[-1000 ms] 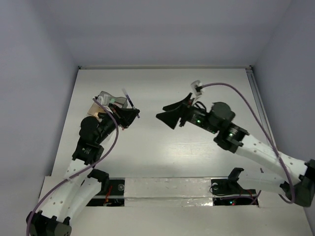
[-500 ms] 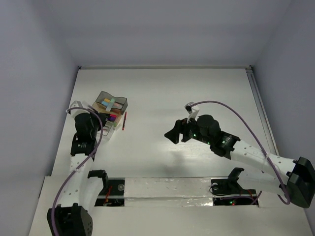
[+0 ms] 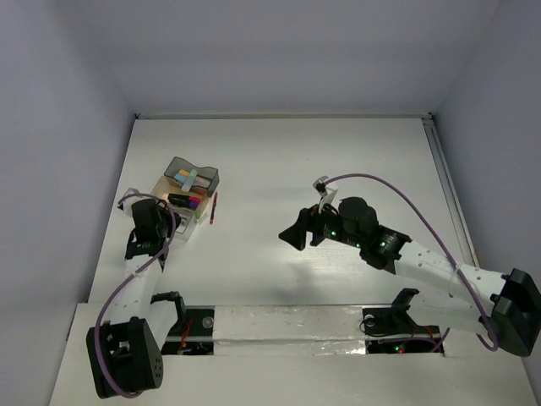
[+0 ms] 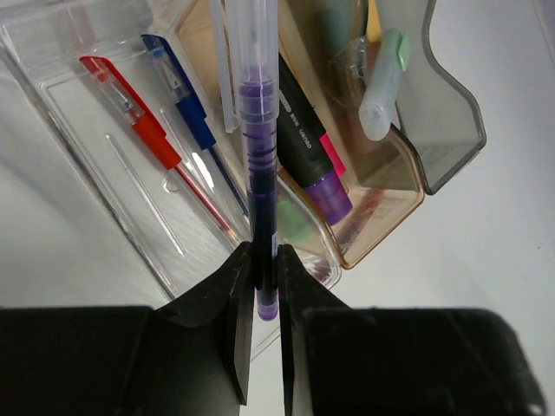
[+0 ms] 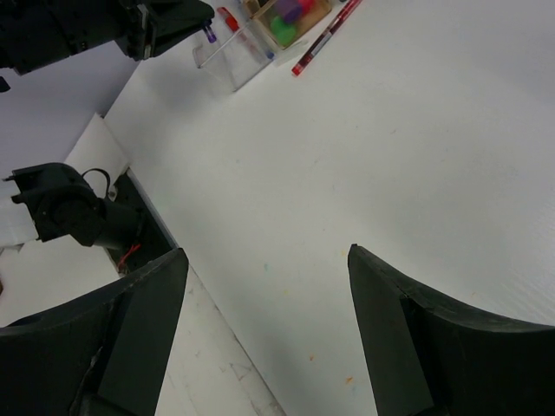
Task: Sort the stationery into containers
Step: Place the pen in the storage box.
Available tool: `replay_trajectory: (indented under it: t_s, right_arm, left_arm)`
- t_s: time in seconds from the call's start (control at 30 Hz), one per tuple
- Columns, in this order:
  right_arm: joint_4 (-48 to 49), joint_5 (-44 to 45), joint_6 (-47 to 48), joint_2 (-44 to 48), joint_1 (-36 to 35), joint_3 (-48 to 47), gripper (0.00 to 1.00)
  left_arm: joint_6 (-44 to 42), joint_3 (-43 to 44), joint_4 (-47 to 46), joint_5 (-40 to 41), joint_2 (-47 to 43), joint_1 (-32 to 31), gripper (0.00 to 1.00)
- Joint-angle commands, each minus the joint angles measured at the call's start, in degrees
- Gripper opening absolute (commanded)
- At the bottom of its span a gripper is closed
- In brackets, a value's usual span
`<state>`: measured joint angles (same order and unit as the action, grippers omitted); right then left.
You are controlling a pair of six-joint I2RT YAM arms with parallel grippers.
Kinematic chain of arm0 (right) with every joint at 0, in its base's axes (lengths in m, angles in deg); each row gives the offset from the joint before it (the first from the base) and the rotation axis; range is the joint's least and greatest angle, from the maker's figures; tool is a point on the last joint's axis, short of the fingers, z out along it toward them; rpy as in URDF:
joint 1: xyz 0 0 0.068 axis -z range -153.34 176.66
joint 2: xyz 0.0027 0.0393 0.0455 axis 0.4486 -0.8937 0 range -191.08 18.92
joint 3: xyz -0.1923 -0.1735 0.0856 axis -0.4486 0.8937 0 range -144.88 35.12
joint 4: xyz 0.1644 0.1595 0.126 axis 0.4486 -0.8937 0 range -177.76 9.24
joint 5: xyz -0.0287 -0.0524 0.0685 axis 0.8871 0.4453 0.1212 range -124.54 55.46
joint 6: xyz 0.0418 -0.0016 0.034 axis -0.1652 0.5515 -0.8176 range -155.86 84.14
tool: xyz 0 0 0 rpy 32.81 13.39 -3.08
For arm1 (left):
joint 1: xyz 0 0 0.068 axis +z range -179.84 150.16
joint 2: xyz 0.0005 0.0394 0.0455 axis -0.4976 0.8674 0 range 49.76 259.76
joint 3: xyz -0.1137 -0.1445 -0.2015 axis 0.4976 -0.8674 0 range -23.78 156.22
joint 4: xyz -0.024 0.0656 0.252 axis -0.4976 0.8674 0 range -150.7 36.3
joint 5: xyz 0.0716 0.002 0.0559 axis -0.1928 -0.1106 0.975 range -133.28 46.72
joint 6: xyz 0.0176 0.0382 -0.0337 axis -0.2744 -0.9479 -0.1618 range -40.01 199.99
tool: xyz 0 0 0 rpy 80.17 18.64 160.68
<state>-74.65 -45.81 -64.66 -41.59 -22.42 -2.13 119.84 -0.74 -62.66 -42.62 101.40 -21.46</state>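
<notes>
The white table (image 3: 338, 161) fills most of my view. At its left sits the organiser: a clear tray (image 4: 78, 95), a tan compartment (image 4: 395, 186) and a smoked-grey compartment (image 4: 451, 113), joined together. My right gripper (image 5: 264, 256) hangs over bare tabletop near the middle, its jaws spread wide with nothing between them. My left gripper (image 4: 264, 256) is pinched tight on a purple pen (image 4: 258, 130) near one end, and the barrel reaches out above the tray and the tan compartment. I judge the pen light, stiff and slick, so gripped this near the end it may pivot; mid-barrel would be steadier. A tray red pen (image 4: 139, 126) and a blue pen (image 4: 186, 117) lie below it, with a black highlighter (image 4: 308, 147) alongside. A loose red pen (image 3: 212, 207) lies on the table just beside the organiser.
</notes>
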Motion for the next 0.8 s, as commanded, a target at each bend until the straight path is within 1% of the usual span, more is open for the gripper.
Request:
replay_trajectory:
  t_s: [0.0,0.1,0.13,0.17,0.23,0.27,0.43,0.47,0.53,0.57,0.63,0.73,0.77]
  right_arm:
    - [3.3,-0.4,1.5,0.7,0.3,0.9,0.80]
    - [3.5,-0.6,1.5,0.7,0.3,0.9,0.81]
    - [3.5,-0.5,1.5,0.7,0.3,0.9,0.81]
    - [3.5,-0.5,1.5,0.7,0.3,0.8,0.81]
    - [3.5,-0.5,1.5,0.6,0.3,0.9,0.81]
    - [3.6,-0.6,1.5,0.5,0.3,0.9,0.81]
    - [3.8,-0.8,1.4,-0.5,0.3,0.6,0.81]
    - [3.8,-0.9,1.3,-0.7,0.3,0.5,0.81]
    - [4.3,-0.8,1.2,-1.6,0.3,0.6,0.81]
    - [4.3,-0.8,1.2,-2.1,0.3,0.5,0.81]
    - [4.3,-0.5,1.2,-3.2,0.3,0.2,0.78]
    - [4.1,0.7,1.3,-6.0,0.3,-0.5,0.67]
    - [4.0,1.4,1.4,-6.7,0.3,-1.0,0.60]
  left_arm:
    - [2.1,-1.3,-2.9,1.1,-1.2,0.3,0.00]
    - [3.0,-2.5,-2.3,1.8,-2.0,0.3,0.00]
    - [3.1,-2.7,-2.3,1.9,-2.2,0.3,0.03]
    - [3.1,-2.9,-2.2,1.9,-2.4,0.3,0.09]
    - [3.1,-3.1,-2.0,2.0,-2.7,0.3,0.15]
    - [3.1,-3.2,-2.1,2.2,-2.9,0.3,0.22]
    - [2.8,-2.8,-2.3,2.1,-3.3,0.3,0.40]
    - [2.7,-2.5,-2.4,2.0,-3.3,0.3,0.47]
    - [2.3,-2.0,-2.4,1.9,-4.2,0.3,0.57]
    - [1.5,-1.1,-2.4,1.8,-4.5,0.3,0.65]
    - [0.7,0.3,-1.5,1.8,-5.9,0.3,0.70]
    - [-1.4,3.6,-0.9,-0.4,-8.5,0.3,0.73]
    - [-2.0,5.6,-0.7,-2.3,-9.1,0.3,0.73]
